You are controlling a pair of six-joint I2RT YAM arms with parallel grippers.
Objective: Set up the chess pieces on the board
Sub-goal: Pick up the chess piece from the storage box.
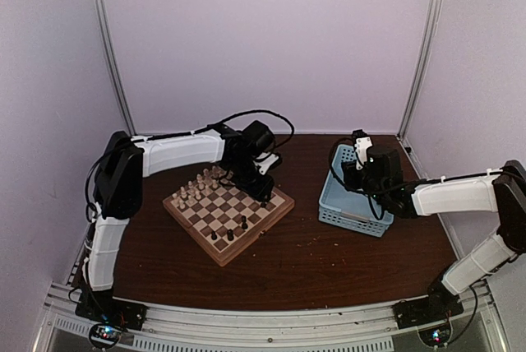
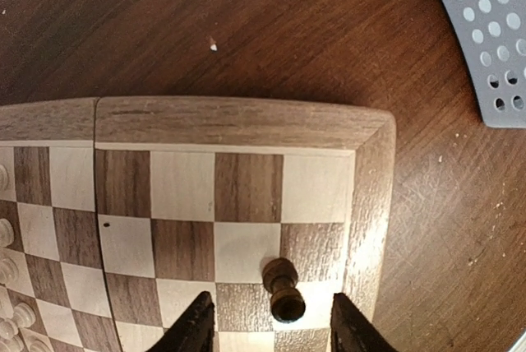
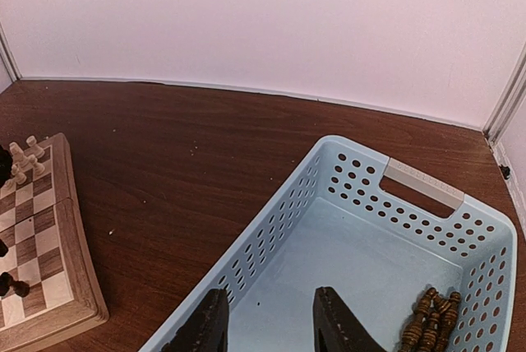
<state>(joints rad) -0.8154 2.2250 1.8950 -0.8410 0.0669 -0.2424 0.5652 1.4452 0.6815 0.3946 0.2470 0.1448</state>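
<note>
The board (image 1: 222,255) lies left of centre on the table. Cream chess pieces (image 1: 197,186) stand along its far-left side, and three dark ones (image 1: 230,233) stand near its front edge. My left gripper (image 1: 261,190) hangs over the board's right corner. In the left wrist view it (image 2: 274,329) is open, with one upright dark piece (image 2: 283,290) between its fingers (image 2: 196,327), touching neither. My right gripper (image 3: 269,327) is open over the light blue basket (image 3: 419,183) with nothing between its fingers. Several dark pieces (image 3: 431,319) lie in the basket's corner.
The basket (image 1: 353,216) sits right of the board (image 2: 246,122), and its perforated wall (image 2: 493,31) shows beyond the board's corner. Bare dark wooden table separates the two. Pale walls enclose the back and both sides of the table.
</note>
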